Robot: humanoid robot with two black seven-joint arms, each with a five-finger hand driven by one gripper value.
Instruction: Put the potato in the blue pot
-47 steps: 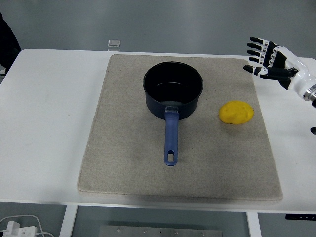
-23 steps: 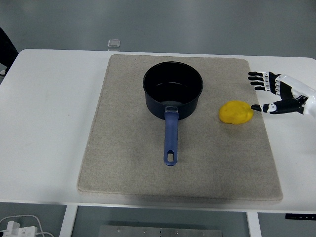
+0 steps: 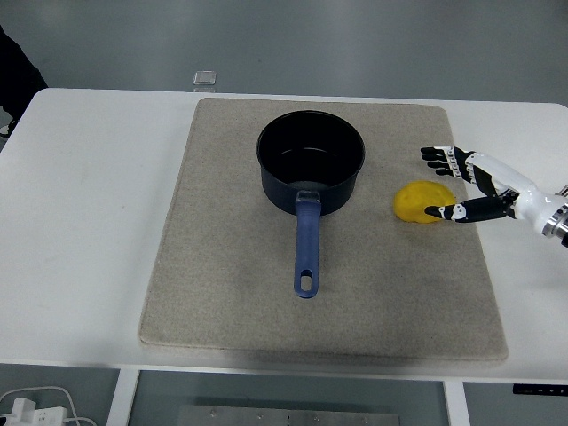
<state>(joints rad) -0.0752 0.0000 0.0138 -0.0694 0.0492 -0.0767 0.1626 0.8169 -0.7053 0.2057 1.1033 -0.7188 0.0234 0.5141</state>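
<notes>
A yellow potato [image 3: 417,201] lies on the beige mat [image 3: 222,293], to the right of the blue pot [image 3: 311,161]. The pot stands upright and empty, its handle [image 3: 306,244] pointing toward the near edge. My right hand [image 3: 444,182] comes in from the right edge, fingers spread open around the potato's right side, thumb at its near edge and fingers over its far edge. It holds nothing. The left arm is out of view.
The mat lies on a white table [image 3: 89,204]. A small clear square object [image 3: 205,79] sits at the table's far edge. A dark sleeve of a person [image 3: 13,75] shows at the top left. White cables [image 3: 35,408] lie on the floor below.
My right hand has moved down and left from the table's far right, coming to the potato with the fingers still spread.
</notes>
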